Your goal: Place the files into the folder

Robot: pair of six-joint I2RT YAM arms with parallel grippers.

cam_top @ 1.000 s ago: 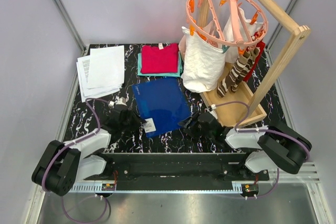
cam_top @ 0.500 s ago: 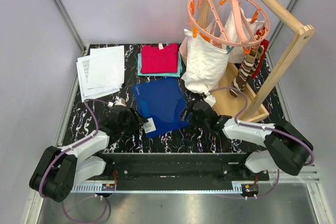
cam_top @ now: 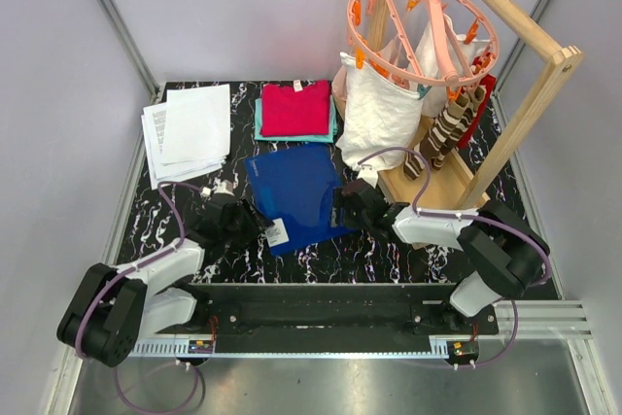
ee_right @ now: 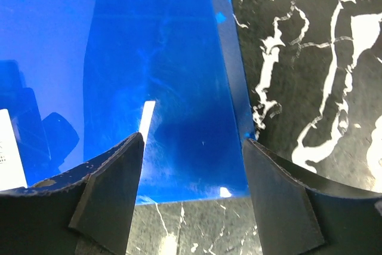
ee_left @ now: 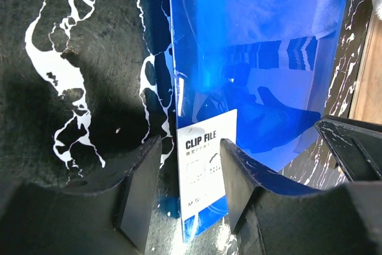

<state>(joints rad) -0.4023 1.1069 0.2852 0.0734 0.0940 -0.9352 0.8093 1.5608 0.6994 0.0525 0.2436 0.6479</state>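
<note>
The blue folder [cam_top: 296, 191] lies flat in the middle of the black marble table, its white sticker [cam_top: 277, 232] at the near left corner. The files [cam_top: 189, 129] are a stack of white printed sheets at the back left. My left gripper [cam_top: 255, 228] is half open and closing at the sticker corner; in the left wrist view [ee_left: 190, 192] its jaws stand on either side of the sticker [ee_left: 206, 162] on the folder [ee_left: 256, 40], about to close on it. My right gripper [cam_top: 342, 209] is open at the folder's near right edge; in the right wrist view [ee_right: 192, 174] the folder [ee_right: 149, 70] fills the space between the jaws.
Folded red and teal clothes [cam_top: 294, 110] lie behind the folder. A white cloth bag [cam_top: 377, 123] hangs from a pink peg hanger [cam_top: 420, 31] on a wooden rack [cam_top: 530, 104], whose tray base [cam_top: 437, 191] stands just right of my right gripper.
My right gripper has moved away from the base along the folder's near right edge. My left gripper has stayed at the sticker corner.
</note>
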